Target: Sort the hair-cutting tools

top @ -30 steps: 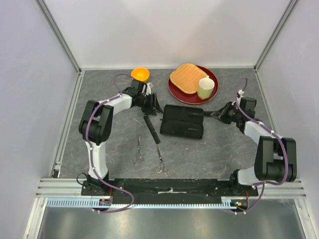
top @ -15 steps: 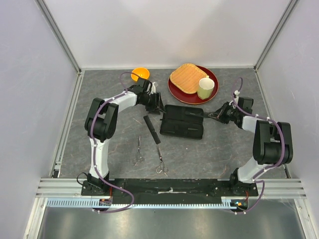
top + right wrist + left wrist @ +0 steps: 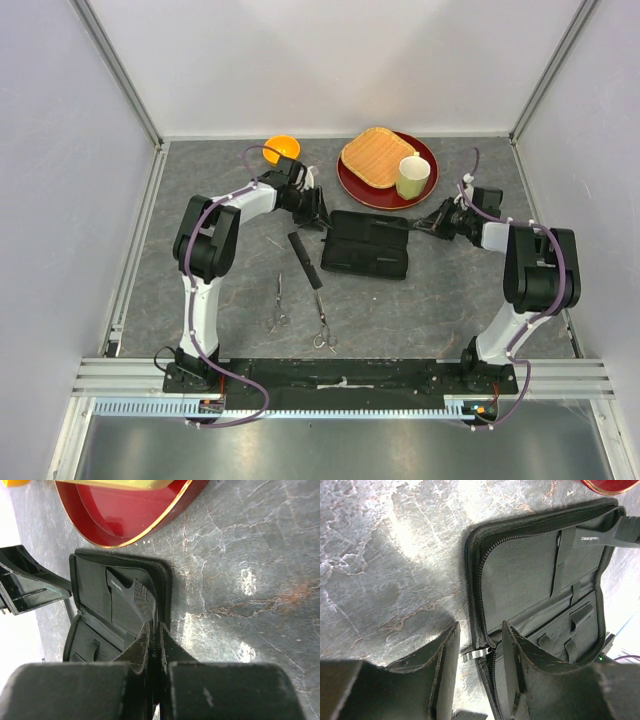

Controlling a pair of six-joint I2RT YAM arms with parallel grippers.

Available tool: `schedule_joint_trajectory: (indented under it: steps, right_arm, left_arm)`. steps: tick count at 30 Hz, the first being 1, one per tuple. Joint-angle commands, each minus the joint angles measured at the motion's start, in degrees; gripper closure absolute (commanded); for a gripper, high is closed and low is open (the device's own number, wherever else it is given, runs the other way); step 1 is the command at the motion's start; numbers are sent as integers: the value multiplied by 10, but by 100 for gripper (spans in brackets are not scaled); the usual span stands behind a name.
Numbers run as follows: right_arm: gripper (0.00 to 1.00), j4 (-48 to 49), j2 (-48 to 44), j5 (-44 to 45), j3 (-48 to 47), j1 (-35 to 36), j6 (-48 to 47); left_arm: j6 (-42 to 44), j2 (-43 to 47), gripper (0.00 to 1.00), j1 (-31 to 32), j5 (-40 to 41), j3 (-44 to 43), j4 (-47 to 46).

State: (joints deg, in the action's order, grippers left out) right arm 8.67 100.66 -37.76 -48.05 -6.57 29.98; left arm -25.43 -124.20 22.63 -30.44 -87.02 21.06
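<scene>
We judged the black zip case the main hazard: it lay open and flat, spanning the whole gap between the two sets of jaws. The right gripper was clamped tight on a comb that reached over the case's zippered rim. The left gripper stood part open astride the opposite rim, a finger on each side and neither pressing. If the left jaws closed off-centre, or pulled before they bit, we expected the soft fabric to slip out and the case to swing about the comb in the right jaws. A hard pull could also drag it into the red plate, which sat just beyond the right jaws' tips.

Ahead of the right jaws, inside the case, the toothed part of that comb sat in a pocket; a jerk might shake it loose. The black comb, one pair of scissors and the other scissors lay on the table outside the case, clear of both jaws and nearer the left ones, so none of them was sorted yet.

The small metal zipper pull lay right between the left fingers. We feared they might pinch that alone instead of the rim.
</scene>
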Motion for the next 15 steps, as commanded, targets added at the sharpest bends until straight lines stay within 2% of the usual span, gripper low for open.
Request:
schedule_joint_trajectory:
  steps: [1, 6, 15]
  right_arm:
    - [100, 13, 25, -2, 0, 29, -17]
    - [100, 54, 46, -1, 4, 50, 15]
    - [100, 72, 92, 24, -29, 97, 31]
  left_arm:
    - [28, -18, 56, 5, -26, -20, 7]
    - [30, -21, 60, 5, -37, -21, 10]
    - [35, -23, 67, 7, -43, -19, 14]
